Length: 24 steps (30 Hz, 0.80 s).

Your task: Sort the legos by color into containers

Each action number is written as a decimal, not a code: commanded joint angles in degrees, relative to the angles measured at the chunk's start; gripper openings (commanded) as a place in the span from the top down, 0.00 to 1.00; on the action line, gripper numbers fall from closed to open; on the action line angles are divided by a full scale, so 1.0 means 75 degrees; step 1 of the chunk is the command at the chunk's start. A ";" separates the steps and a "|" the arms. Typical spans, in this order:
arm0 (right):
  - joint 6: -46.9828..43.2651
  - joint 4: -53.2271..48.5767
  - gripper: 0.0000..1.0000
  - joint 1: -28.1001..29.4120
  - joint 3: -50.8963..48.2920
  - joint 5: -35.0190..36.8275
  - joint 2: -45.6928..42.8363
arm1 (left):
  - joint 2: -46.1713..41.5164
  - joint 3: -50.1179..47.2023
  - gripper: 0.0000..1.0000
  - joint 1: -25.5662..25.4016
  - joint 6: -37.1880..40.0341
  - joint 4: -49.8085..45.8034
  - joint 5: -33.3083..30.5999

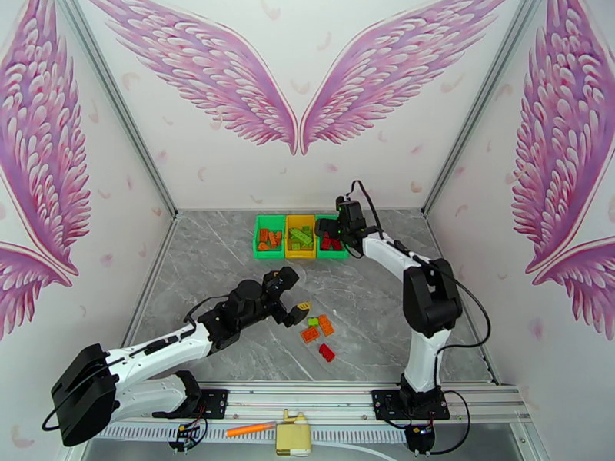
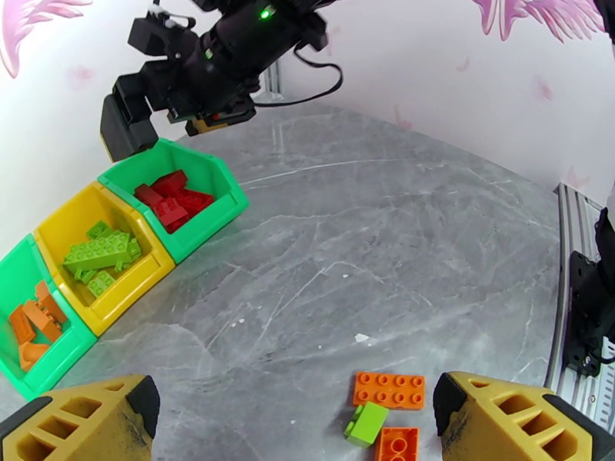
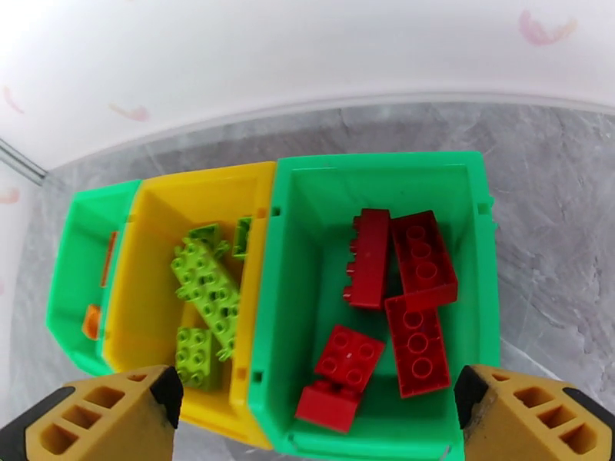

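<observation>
Bins [image 1: 300,254], three glossy plastic ones joined green-yellow-green, sit at the far side of the marbled table [image 1: 223,247] from above. Four loose bricks [image 1: 326,325] lie beside the left gripper [image 1: 296,295], which is spread and empty.

Left wrist: two orange bricks [image 2: 389,390] and one green brick [image 2: 366,422], the nearer orange one cut off.

Right wrist: the right gripper [image 3: 307,416] gapes empty above five studded red bricks [image 3: 419,259] in the end green bin.

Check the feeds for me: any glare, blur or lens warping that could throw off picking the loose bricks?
Top view: even light, soft shadows, loose bricks small but sharp. Left wrist view: they look crisp, though the wide lens curves the table at its far edge. Right wrist view: wall washed out white, bins crisp, no glare inside.
</observation>
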 commanded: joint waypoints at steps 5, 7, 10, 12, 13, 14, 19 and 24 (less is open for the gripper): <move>-0.0760 0.0869 0.01 0.0199 -0.2037 -0.1110 -0.2065 | -0.0641 -0.0738 0.01 -0.0660 0.0268 0.0011 -0.0638; -0.0849 0.0726 0.01 0.0278 -0.2425 -0.1160 -0.2532 | -0.0896 -0.1111 0.02 -0.0800 0.0077 0.0213 -0.0866; -0.0908 0.0531 0.01 0.0342 -0.2966 -0.1183 -0.3231 | -0.1132 -0.1565 0.03 -0.0946 -0.0107 0.0531 -0.0972; -0.0963 0.0477 0.01 0.0366 -0.3334 -0.1157 -0.3687 | -0.1068 -0.1754 0.04 -0.1054 -0.0130 0.0662 -0.1058; -0.1020 0.0516 0.01 0.0380 -0.3571 -0.1149 -0.3919 | -0.0965 -0.1836 0.04 -0.1138 -0.0111 0.0791 -0.1124; -0.1056 0.0576 0.01 0.0378 -0.3779 -0.1126 -0.4128 | -0.0798 -0.1934 0.04 -0.1243 -0.0134 0.0985 -0.1284; -0.0982 0.0756 0.01 0.0389 -0.4347 -0.1221 -0.4687 | 0.0171 -0.1908 0.05 -0.1574 -0.0141 0.2166 -0.1739; -0.1034 0.0800 0.01 0.0388 -0.4242 -0.1411 -0.4550 | 0.1445 -0.2106 0.05 -0.1526 -0.0055 0.3804 -0.1476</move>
